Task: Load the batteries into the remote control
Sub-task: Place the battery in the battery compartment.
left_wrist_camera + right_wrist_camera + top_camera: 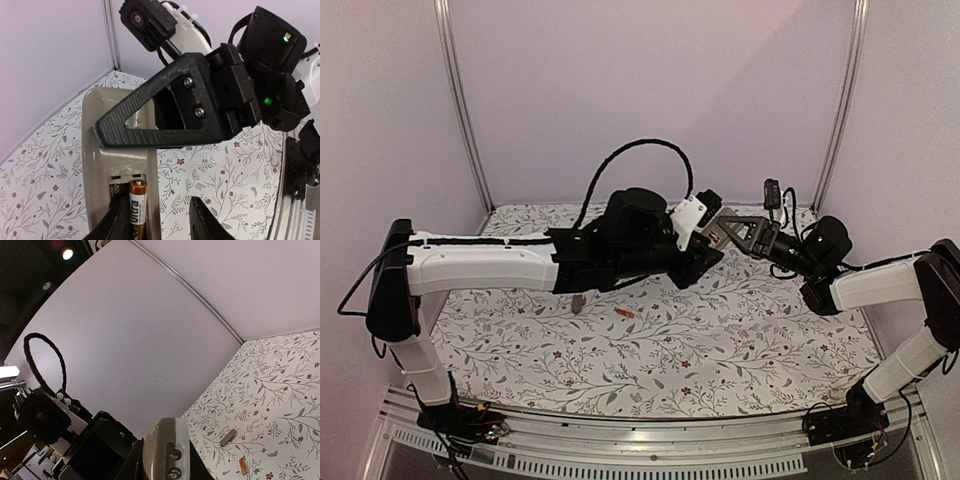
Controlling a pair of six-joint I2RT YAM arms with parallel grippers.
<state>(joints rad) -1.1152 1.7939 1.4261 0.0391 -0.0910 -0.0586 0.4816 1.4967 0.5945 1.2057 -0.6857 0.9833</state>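
The remote control point(117, 150) is held off the table with its grey-tan back facing the left wrist camera and its battery bay open. One orange-black battery point(137, 207) lies in the bay. My right gripper point(723, 231) is shut on the remote; one of its black fingers point(165, 112) crosses the remote's back. The remote's end point(167, 445) sits between its jaws. My left gripper point(157, 226) is open, one finger over the bay beside the battery and the other off the remote's right edge. A second battery point(626, 314) lies on the table and shows in the right wrist view point(243, 466).
A small flat grey plastic piece point(578, 302) lies on the floral tablecloth left of the loose battery; it also shows in the right wrist view point(228, 437). Both arms meet above the back middle of the table. Pale walls and metal posts point(460, 100) enclose the back.
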